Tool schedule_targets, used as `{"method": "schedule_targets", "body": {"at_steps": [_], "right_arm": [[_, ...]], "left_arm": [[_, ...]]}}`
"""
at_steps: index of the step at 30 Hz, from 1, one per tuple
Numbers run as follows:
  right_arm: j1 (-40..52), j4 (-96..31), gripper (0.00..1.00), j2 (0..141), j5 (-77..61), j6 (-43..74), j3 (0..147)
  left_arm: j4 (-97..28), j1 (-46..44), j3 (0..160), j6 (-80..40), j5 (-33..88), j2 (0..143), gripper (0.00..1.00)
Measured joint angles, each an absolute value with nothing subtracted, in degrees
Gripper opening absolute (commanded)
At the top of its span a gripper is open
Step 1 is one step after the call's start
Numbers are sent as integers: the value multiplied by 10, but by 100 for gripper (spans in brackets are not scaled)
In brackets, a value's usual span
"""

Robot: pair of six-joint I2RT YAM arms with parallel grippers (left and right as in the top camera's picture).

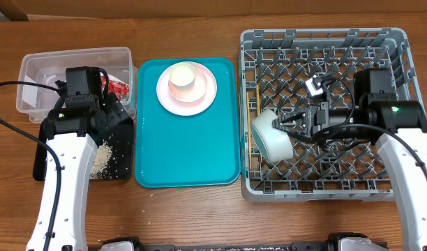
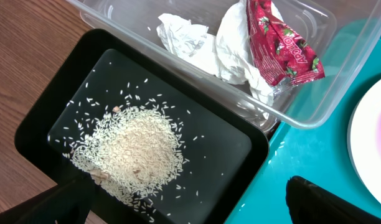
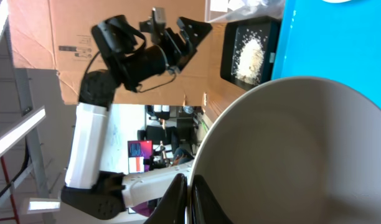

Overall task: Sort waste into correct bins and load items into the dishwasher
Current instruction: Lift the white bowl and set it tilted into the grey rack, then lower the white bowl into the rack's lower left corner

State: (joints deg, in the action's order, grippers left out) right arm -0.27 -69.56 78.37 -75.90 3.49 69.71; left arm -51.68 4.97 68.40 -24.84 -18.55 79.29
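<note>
Right gripper (image 1: 282, 124) pinches the rim of the white bowl (image 1: 269, 137), held above the dish rack (image 1: 318, 194) pegs, probably to slot it upright. Left gripper (image 2: 200, 202) spread, empty; rice (image 2: 134, 149) lies in black tray (image 2: 228, 143) just ahead.

Bright, even overhead light; mild glare on the clear tub (image 2: 315, 99); wrist-view foregrounds slightly blurred.

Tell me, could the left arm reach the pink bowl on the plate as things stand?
Probably yes. The left gripper is open and empty above the black tray, and the pink bowl sits on the plate nearby on the teal tray, with a pale cup in it.
</note>
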Motion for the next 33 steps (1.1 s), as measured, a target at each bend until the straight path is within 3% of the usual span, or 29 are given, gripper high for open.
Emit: {"method": "schedule_targets", "body": {"at_steps": [15, 33], "right_arm": [[-3, -567, 4, 783, -827, 10, 518], [-3, -543, 4, 783, -836, 10, 448]], "left_arm": [[-517, 50, 684, -248, -185, 793, 100], [-517, 50, 684, -248, -185, 793, 100]]}}
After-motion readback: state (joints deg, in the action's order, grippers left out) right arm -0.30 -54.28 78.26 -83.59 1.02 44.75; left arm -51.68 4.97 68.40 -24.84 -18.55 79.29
